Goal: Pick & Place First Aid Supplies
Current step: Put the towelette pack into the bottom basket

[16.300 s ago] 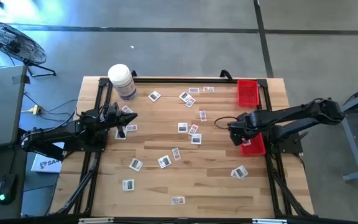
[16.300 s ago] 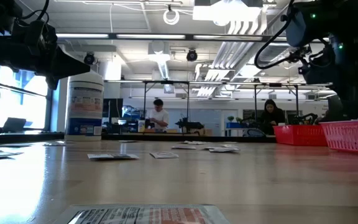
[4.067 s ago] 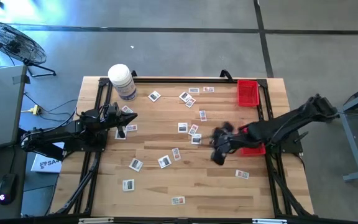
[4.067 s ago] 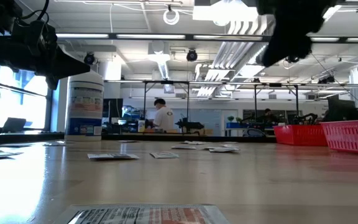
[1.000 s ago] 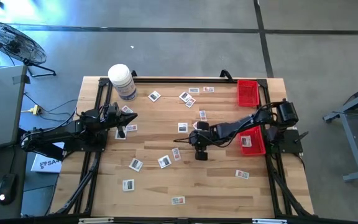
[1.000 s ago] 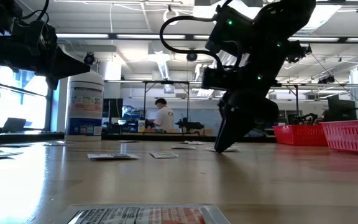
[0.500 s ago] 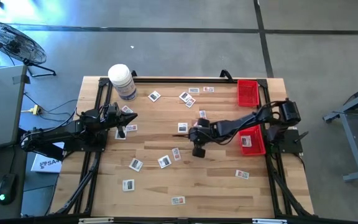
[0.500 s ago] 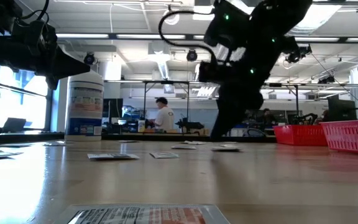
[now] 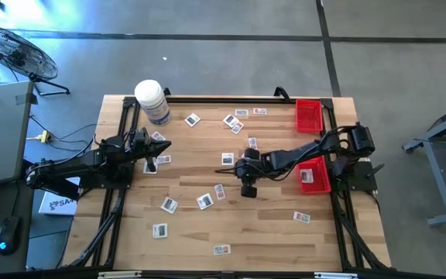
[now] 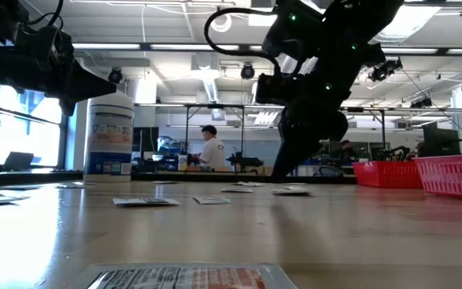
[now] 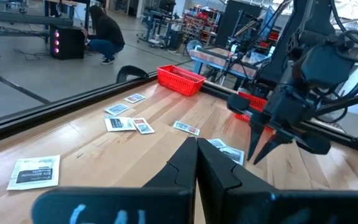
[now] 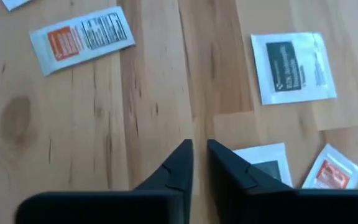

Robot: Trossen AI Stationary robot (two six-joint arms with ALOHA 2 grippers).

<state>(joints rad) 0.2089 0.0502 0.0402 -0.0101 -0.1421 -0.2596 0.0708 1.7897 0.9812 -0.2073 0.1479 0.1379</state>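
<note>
Beneath right end effector [image 12: 200, 149]; packet [image 12: 81, 37] lies tilted.

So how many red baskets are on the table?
2. The corner basket sits at the table's corner on the right arm's side. The second basket lies along the same edge, partly under that arm. No more show.

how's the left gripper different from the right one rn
The left gripper waits near the table's left edge, fingers pressed shut. The right gripper is stretched to mid-table over the packets, its fingers parted by a thin gap with nothing between them. Both are dark two-finger grippers, neither holding a packet.
</note>
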